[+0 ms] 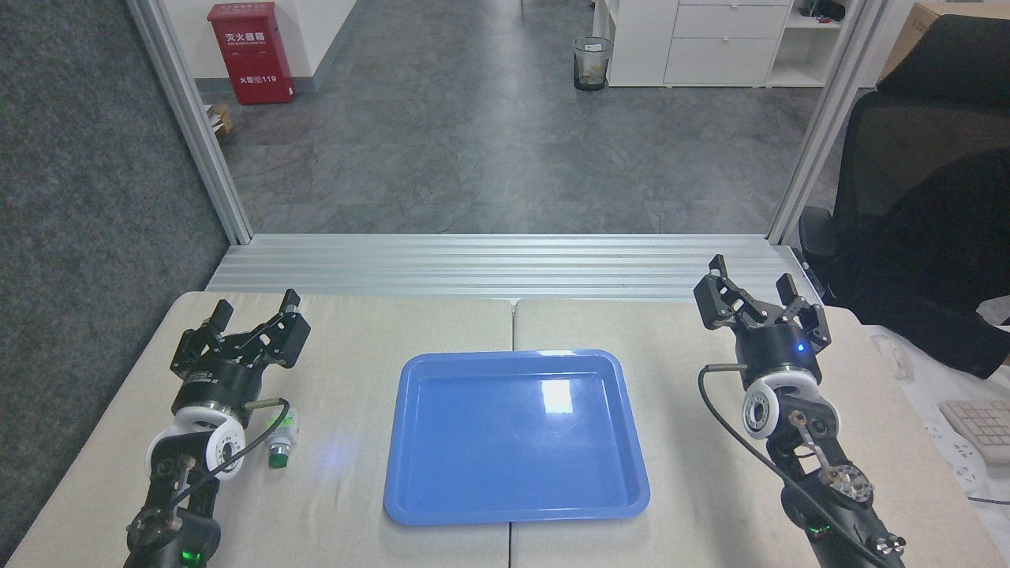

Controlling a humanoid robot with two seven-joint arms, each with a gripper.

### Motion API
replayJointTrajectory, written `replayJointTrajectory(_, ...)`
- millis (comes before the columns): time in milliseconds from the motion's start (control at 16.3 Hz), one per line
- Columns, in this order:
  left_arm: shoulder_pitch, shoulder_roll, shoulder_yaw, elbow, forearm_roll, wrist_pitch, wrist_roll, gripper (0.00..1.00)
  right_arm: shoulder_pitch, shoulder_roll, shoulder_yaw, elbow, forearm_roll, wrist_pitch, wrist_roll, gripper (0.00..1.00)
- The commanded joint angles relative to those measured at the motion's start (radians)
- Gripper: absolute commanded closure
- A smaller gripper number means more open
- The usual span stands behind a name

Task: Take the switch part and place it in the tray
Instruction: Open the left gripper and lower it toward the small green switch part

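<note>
Left of the tray, the left gripper hovers above the table with its jaws spread wide, holding nothing. The switch part lies on the table beside that arm's wrist, between it and the tray's left rim. Right of the tray, the right gripper is equally wide open and empty

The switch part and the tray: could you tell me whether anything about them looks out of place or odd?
Nothing stands out. The switch part lies on the table beside the left gripper, outside the tray, which sits flat and empty. Both grippers are open.
</note>
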Motion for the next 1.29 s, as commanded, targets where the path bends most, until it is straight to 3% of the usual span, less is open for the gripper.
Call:
replayJointTrajectory(0,-0.002,0.006,0.006,-0.035,0.034,0.033,0.017,0.00,0.000,0.000,0.001,0.000,0.000,0.001,0.000,0.00)
replayJointTrajectory(1224,0.059,0.040,-0.006,-0.021,-0.003,0.023,0.022,0.00,0.000,0.000,-0.001,0.000,0.000,0.001,0.000,0.00)
